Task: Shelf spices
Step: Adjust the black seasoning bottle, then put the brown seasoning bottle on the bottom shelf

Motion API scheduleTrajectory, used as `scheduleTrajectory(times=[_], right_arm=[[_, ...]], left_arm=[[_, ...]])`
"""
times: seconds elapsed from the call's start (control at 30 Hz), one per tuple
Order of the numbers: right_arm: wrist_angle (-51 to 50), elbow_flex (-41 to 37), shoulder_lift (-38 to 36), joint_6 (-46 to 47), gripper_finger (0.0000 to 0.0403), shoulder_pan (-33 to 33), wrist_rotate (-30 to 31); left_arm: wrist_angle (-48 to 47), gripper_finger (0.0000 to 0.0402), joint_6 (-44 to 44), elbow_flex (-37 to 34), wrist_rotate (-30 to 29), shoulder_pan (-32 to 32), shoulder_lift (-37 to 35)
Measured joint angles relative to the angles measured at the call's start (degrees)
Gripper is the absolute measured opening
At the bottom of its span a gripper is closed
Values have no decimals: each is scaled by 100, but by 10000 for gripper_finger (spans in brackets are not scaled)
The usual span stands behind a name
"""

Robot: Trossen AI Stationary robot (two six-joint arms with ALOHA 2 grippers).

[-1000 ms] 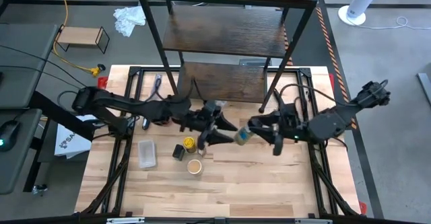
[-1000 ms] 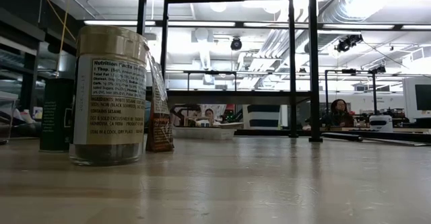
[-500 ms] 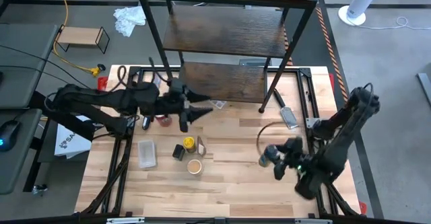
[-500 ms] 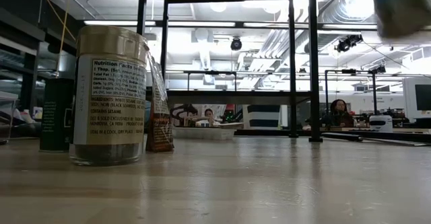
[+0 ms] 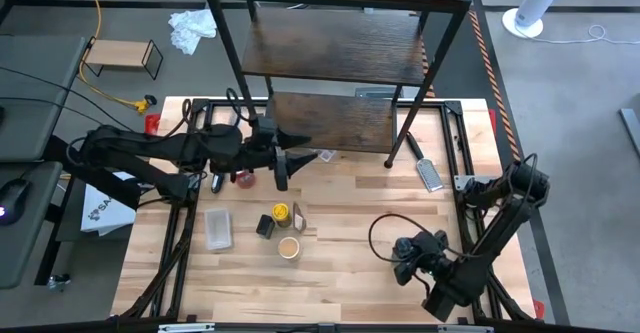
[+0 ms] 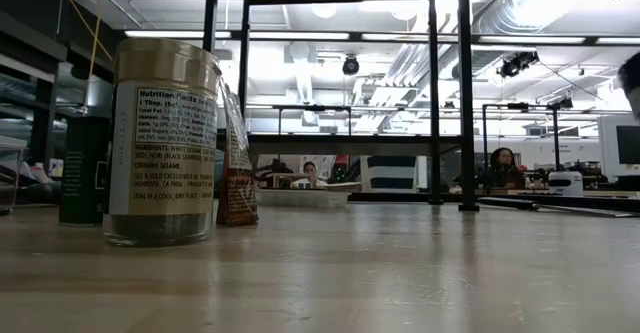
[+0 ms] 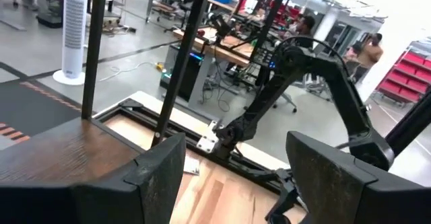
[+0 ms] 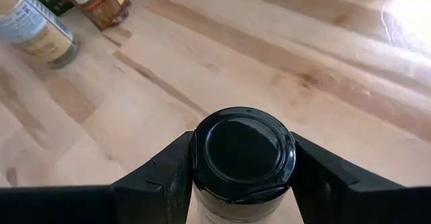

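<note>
The shelf (image 5: pixel 345 58) stood at the far edge of the counter (image 5: pixel 340 273), well beyond the right claw (image 5: pixel 405 260) and just ahead of the left claw (image 5: pixel 283 163). It looked rigid and heavy, its dark boards offering flat, stable landing spots.

The left claw hung open and empty near the lowest board. The right claw, at the near right of the counter, was clamped on a dark-lidded jar (image 8: pixel 242 160), one finger on each side just under the lid. That jar seemed light, hard and smooth, likely to slip or twist if squeezed off-centre, so a grip across the body below the cap suited it.

Well to the right claw's left stood the tan-lidded jar (image 5: pixel 289 248), the yellow-lidded jar (image 5: pixel 281 213) and the small black box (image 5: pixel 264 226), bunched together. All probably light and stiff; the round jars would roll if tipped.
</note>
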Motion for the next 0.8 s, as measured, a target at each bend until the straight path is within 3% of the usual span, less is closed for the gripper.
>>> scheduleTrajectory(times=[0.27,0.5,0.8], right_arm=[[7,0,27,-464,191,-45,208],[-13,0,27,-615,289,-45,201],[21,0,24,-474,302,-45,42]], left_arm=[[-90,252,-9,0,-3,0,87],[-273,252,-42,0,-60,0,89],[-437,252,-153,0,1,0,94]])
